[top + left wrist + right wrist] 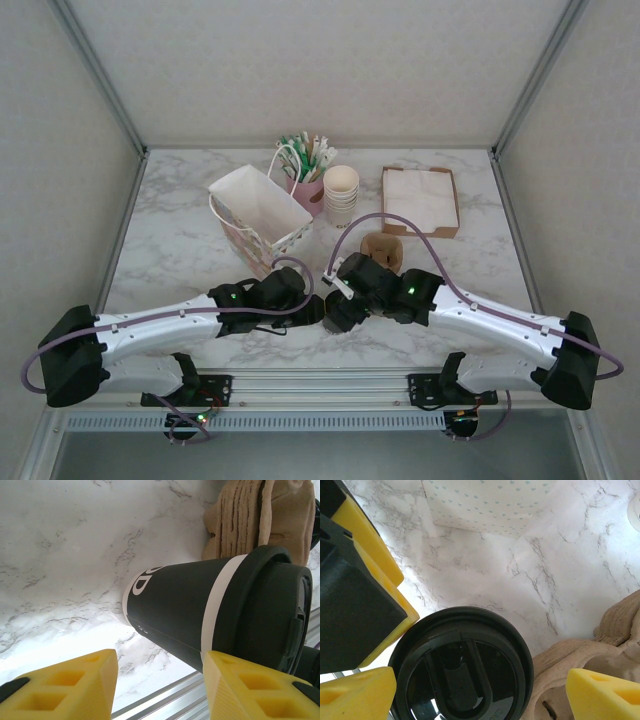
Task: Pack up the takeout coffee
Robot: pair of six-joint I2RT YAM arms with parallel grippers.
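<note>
Two grippers meet at the near middle of the marble table (180, 240), and the coffee cup (185, 605) stands between them. The cup is dark, with a white band just under its black lid (462, 667).

In the left wrist view, the left gripper (159, 675) is about half open. Its yellow fingers (75, 665) sit at 7 and 5 o'clock of the picture. The cup stands past them and in line with the gap, with its side close against the finger at 5 o'clock. Whether the two touch cannot be told. This gripper has hold of nothing.

In the right wrist view, the right gripper (480, 687) looks straight down on the lid. It is wide apart, with one finger at 8 o'clock of the lid and the other well off at 4 o'clock. Nothing is clamped. A finger of the left gripper lies just beside the lid at 10 o'clock.

Seen from the cup in the top view:
- A white paper bag (255, 210) stands at 11 o'clock.
- A cardboard cup carrier (385, 248) is just beside the cup at 1 o'clock.
- A stack of cream cups (341, 195) stands farther off at 12 o'clock, next to a pink holder (308, 190).
- A brown napkin box (420, 200) lies beyond the carrier at 1 o'clock.
</note>
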